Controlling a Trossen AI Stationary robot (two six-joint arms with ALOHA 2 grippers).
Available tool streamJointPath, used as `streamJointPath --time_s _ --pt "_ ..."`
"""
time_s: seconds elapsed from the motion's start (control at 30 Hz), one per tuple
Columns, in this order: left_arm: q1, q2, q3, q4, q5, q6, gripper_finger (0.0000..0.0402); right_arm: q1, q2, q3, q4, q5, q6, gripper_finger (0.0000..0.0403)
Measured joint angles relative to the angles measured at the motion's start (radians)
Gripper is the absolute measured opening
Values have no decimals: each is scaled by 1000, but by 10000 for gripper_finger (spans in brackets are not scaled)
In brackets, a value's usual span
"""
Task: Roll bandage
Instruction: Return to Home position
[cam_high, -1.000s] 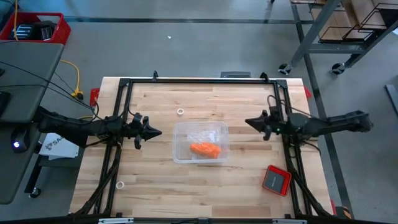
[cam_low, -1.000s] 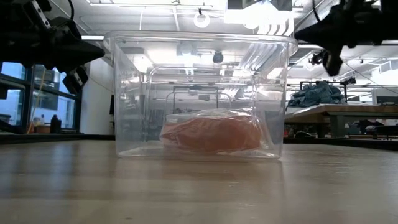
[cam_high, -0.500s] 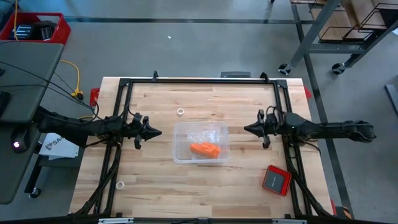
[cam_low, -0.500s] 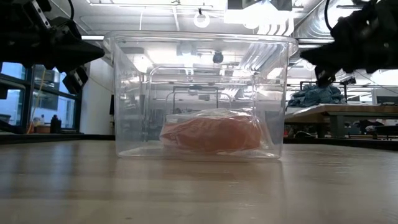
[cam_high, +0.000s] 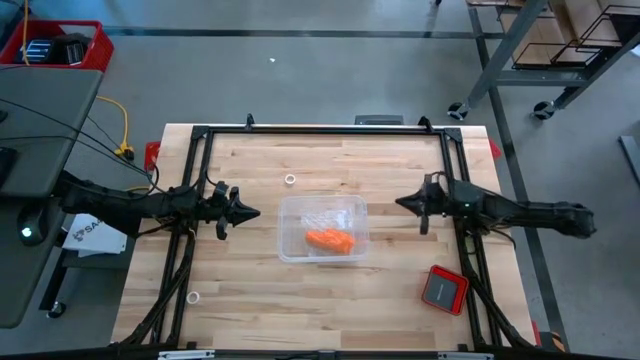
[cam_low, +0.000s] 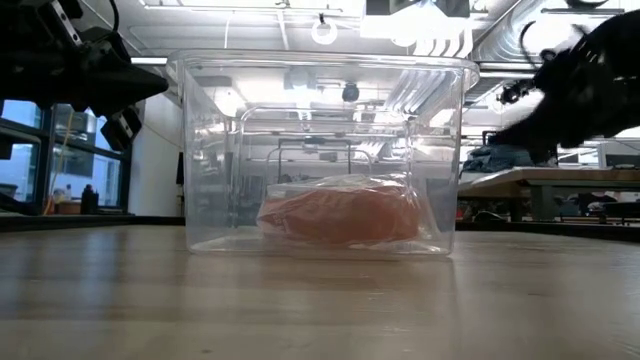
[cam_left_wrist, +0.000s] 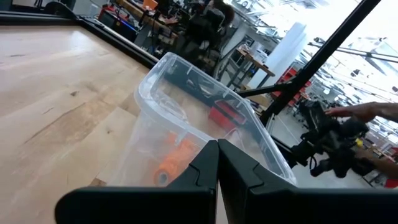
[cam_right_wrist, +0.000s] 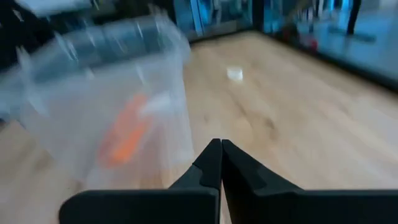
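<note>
Rolled orange bandage (cam_high: 328, 240) lies in a clear bin (cam_high: 284, 228) at table centre. The left gripper (cam_high: 252, 212) hovers at the bin's nine o'clock, the right gripper (cam_high: 402, 204) at three. Wrist views show both pincers pressed together, empty. The high and low views reveal the plastic bag (cam_low: 345, 186) wrapping the bandage.

The worktop (cam_high: 250, 280) is pale wooden planking, bounded by a black metal frame (cam_high: 320, 131) that runs along its edges; a clear bin (cam_high: 322, 228) stands on it at about the middle, flat on its base in the low view; a small white ring (cam_high: 290, 179) lies near the bin's upper-left corner in the high view; a second white ring (cam_high: 192, 297) lies well apart, by the left rails; a red square device (cam_high: 443, 289) with a grey face sits at the lower right corner.
</note>
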Motion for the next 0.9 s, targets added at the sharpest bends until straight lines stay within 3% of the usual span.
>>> streamJointPath --time_s 0.23,0.53,0.9 --pt "0 0 0 0 0 -1 1 0 -275 0 3 -3 0 0" --pt "0 0 0 0 -2 -1 1 26 -278 6 -14 -6 0 0" --pt "0 0 0 -5 -2 -1 1 194 -275 6 -18 -16 0 0"
